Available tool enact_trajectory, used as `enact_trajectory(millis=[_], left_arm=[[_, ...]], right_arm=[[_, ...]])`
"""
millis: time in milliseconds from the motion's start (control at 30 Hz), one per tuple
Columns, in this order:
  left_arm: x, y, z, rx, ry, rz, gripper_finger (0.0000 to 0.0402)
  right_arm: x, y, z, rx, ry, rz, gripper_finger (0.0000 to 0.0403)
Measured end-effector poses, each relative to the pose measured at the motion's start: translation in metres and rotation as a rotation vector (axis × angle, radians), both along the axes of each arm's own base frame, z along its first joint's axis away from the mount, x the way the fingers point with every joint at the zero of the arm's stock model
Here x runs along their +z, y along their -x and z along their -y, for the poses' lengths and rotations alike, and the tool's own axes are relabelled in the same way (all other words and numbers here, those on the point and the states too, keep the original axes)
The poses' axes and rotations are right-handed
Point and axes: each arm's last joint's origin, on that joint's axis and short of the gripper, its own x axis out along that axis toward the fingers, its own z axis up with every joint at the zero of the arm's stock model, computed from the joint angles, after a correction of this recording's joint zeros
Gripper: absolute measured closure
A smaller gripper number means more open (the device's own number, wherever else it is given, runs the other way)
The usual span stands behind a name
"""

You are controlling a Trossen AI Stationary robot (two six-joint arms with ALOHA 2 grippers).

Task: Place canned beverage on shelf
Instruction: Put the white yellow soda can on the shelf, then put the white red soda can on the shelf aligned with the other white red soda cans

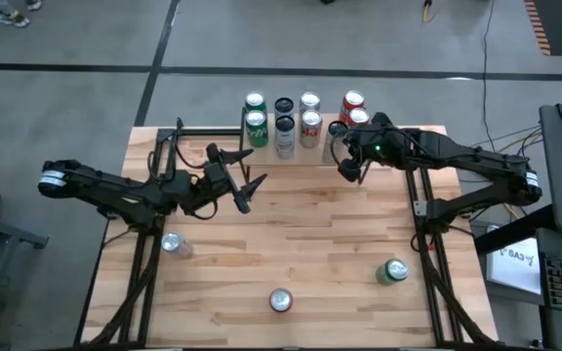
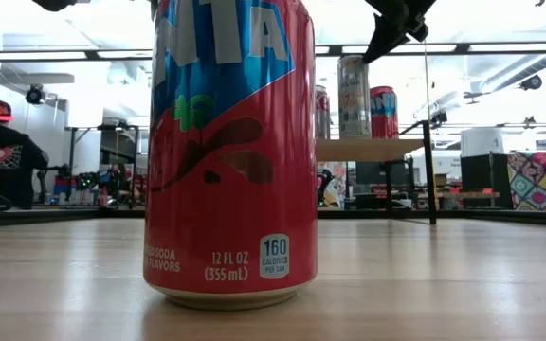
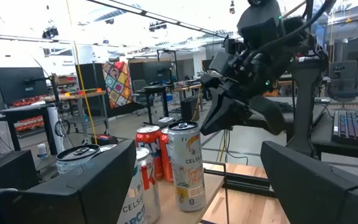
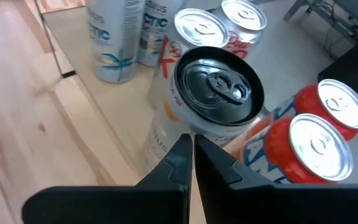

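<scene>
The shelf [image 1: 271,154] stands at the table's far edge, and several cans stand upright on its top board. At its right end is an orange-and-white can with a black top [image 4: 219,84], next to two red cans [image 4: 319,140]. My right gripper [image 1: 347,172] is shut, slanting down, with its tips [image 4: 192,146] right at that can's near rim. My left gripper [image 1: 249,191] hangs open above the table's left half and points toward the shelf with nothing between its fingers. My right gripper has its shut fingertips [image 4: 182,149] at the near rim of the black-topped can [image 4: 194,127], coming from above and slanting down. I cannot tell whether they touch the rim. The can stands upright on the shelf board.
Three loose cans stand on the table: a silver one [image 1: 172,244] near the left, a red one [image 1: 280,300] at the near edge, filling the low view [image 2: 230,152], and a green one [image 1: 392,271] near the right. Bare wood lies between them and the shelf.
</scene>
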Motion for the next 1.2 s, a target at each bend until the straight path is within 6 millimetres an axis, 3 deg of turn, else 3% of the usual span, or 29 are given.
enact_trajectory(millis=[333, 767, 933, 1200], left_arm=[[0.0, 0.0, 0.0, 0.0, 0.001, 0.0, 0.007], [-0.001, 0.0, 0.0, -0.001, 0.003, -0.007, 0.007], [-0.002, -0.001, 0.001, -0.029, 0.048, 0.004, 0.007], [0.003, -0.002, 0.012, -0.155, 0.054, 0.029, 0.007]], right_arm=[[-0.001, 0.003, 0.011, -0.03, 0.018, -0.02, 0.0394], [-0.003, 0.007, 0.008, -0.05, -0.065, -0.009, 0.0394], [0.006, 0.013, 0.004, -0.076, -0.13, 0.006, 0.0394], [0.023, 0.01, -0.016, 0.039, -0.182, 0.069, 0.0394]])
